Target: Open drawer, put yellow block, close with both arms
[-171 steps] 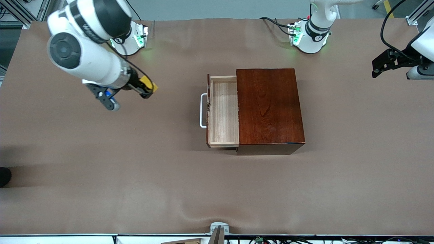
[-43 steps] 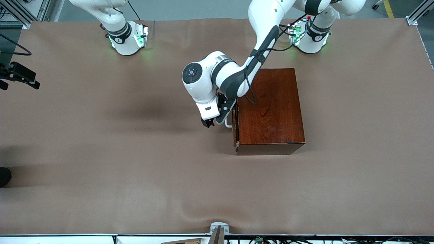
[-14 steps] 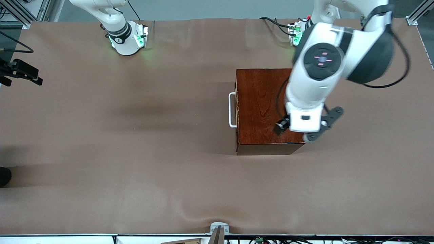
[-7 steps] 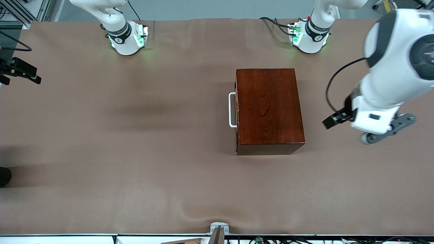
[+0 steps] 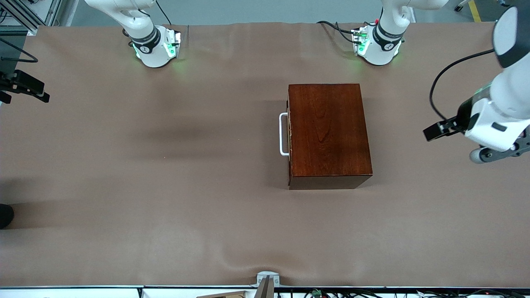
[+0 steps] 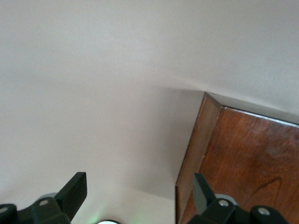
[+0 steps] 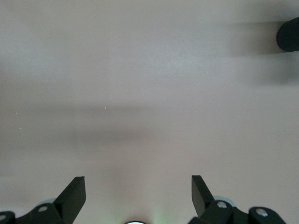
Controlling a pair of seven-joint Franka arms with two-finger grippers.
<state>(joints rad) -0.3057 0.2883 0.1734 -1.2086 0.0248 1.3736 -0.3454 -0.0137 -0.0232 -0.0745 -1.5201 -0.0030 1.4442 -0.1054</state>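
The drawer is shut flush in the wooden box. The left tool, spread and empty, has been withdrawn over the counter toward its own end. The right tool waits, spread, empty. The yellow block is hidden.

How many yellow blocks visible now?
0. None on the table or in either wrist view. The drawer of the wooden box is shut, so one may be hidden inside.
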